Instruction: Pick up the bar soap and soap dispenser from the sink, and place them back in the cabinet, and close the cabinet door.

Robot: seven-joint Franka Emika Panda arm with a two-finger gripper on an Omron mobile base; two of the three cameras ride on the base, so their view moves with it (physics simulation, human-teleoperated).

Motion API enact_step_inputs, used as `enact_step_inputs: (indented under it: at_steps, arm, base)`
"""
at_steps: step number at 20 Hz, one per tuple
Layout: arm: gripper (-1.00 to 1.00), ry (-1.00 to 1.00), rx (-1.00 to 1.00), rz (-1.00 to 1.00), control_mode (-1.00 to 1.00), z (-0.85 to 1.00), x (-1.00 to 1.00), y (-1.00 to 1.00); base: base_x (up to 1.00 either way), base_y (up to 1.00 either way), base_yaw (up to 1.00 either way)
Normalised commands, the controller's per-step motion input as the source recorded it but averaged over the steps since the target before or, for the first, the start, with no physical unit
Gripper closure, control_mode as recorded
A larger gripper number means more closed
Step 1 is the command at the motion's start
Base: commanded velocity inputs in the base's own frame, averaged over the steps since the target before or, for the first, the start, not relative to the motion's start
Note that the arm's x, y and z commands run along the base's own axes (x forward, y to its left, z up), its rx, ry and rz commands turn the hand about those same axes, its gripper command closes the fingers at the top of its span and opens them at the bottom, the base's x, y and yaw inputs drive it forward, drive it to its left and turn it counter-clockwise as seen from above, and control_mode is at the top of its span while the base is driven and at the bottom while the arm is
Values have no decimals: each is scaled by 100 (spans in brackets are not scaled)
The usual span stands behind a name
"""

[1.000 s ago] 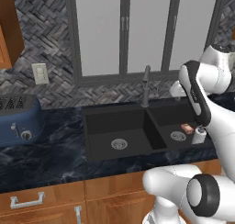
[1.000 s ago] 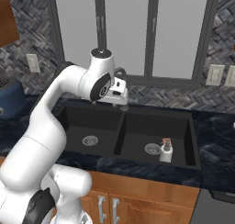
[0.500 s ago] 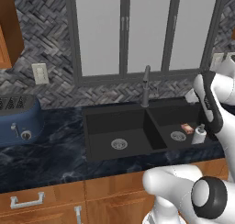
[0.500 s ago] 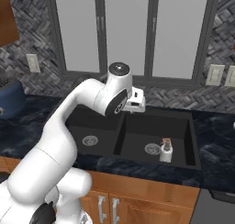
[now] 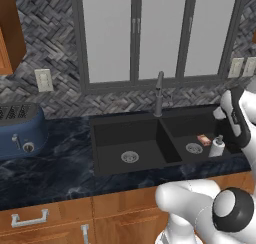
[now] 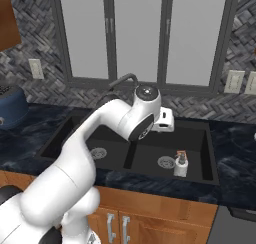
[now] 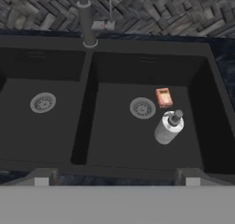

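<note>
The gripper (image 7: 117,175) hung above the front rim of the sink (image 7: 114,46) with its jaws wide apart and nothing between them, and open room lay below it down to the basin floors. In the right basin the bar soap (image 7: 164,97) lay flat just beside the drain (image 7: 142,108), and the soap dispenser (image 7: 168,127) stood close in front of it, well clear of the walls. The left basin held its own drain (image 7: 42,102).
</note>
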Motion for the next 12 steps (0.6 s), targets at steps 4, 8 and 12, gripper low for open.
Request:
enact_step_inputs:
  at_steps: [4,8,12]
  arm:
    - [-100,0,-6,0,-100,-31,20,-36]
    - [-100,0,-4,-1,-100,-25,28,-28]
    - [-100,0,-6,-1,-100,-28,28,-26]
  base:
    - [0,0,0]
    - [0,0,0]
    - [0,0,0]
